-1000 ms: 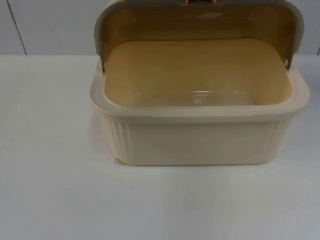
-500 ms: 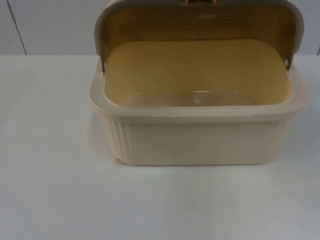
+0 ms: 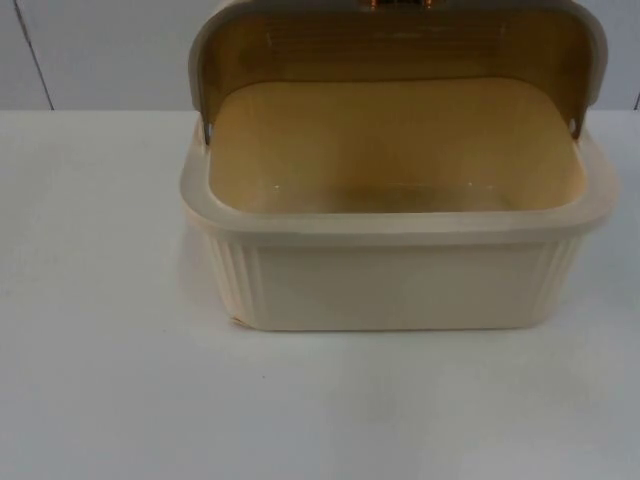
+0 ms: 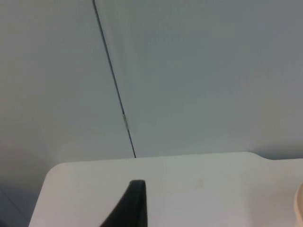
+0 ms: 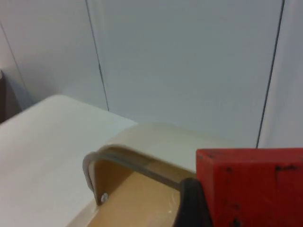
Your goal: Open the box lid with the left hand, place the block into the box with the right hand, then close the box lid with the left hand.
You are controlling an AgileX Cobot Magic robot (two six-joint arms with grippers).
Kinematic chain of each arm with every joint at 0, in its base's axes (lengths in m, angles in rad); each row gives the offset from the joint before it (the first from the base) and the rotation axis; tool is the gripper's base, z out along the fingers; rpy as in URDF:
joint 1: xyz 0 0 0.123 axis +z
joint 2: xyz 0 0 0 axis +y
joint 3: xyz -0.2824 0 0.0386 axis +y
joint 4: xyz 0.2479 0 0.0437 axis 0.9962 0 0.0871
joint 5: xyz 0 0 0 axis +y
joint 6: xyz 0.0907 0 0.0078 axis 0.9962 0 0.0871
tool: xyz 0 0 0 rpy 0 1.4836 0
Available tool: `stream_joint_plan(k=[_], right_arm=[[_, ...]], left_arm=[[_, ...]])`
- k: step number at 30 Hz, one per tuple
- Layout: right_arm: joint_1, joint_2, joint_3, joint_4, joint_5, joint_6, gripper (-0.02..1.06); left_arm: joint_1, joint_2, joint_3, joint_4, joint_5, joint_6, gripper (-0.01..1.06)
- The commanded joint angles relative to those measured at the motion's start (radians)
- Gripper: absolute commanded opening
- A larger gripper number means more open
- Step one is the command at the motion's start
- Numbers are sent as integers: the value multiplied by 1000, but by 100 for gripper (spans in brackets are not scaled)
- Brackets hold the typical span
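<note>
A cream box [image 3: 395, 225] stands at the table's middle back. Its lid [image 3: 400, 45] is swung up and back, and the tan inside lies bare. In the right wrist view my right gripper [image 5: 251, 210] is shut on a red block [image 5: 251, 184], held high above the raised lid [image 5: 156, 142] and the box's opening. My left gripper [image 4: 135, 203] hangs over the white table near the grey wall, apart from the box, whose edge [image 4: 299, 208] just shows beside it.
White table top [image 3: 100, 350] stretches in front of the box and to both sides of it. The grey partition wall [image 3: 100, 50] rises right behind the lid.
The bright glint on the box's inner floor has gone and the inside looks a little darker. Box and lid have not moved.
</note>
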Motion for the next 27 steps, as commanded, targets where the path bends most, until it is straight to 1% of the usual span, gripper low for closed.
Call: stream_joint_plan(k=[1,2,3,5,8,12,13,15,19,21,22,23,24,25,26,27], right_arm=[[5,55,-38,-1,19,-46,0],[5,89,-66,-1,58,-55,0],[5,89,-66,-1,58,-55,0],[5,154,-119,-5,131,-55,0],[5,175,-127,-17,145,-55,0],[7,205,-127,-86,147,-55,0],[7,205,-127,-86,147,-55,0],[7,226,-127,-117,154,-50,0],[7,256,-125,-126,169,-50,0],[7,280,-125,-166,193,-35,0],[7,292,-125,-193,201,-8,0],[7,292,-125,-193,201,-8,0],[7,305,-125,-234,216,29,0],[5,320,-125,-297,229,68,0],[1,332,-125,-367,236,137,0],[1,338,-125,-470,241,247,0]], left_arm=[[3,-4,5,10,-1,-7,104],[3,-4,5,13,-1,-7,104],[3,-4,5,13,-1,-7,104],[3,-4,5,17,-1,-7,104],[3,-4,5,16,1,-7,104],[3,-4,5,16,1,-7,104],[3,-4,5,16,1,-7,104],[3,-4,5,16,1,-7,104],[3,-4,5,16,1,-7,104],[3,-4,5,16,1,-7,104],[3,-4,5,16,1,-7,104],[3,-4,5,16,1,-7,104],[3,-4,5,16,5,-7,104],[3,-4,5,16,7,-7,104],[3,-4,5,16,9,-7,104],[3,-4,5,16,16,-7,104]])
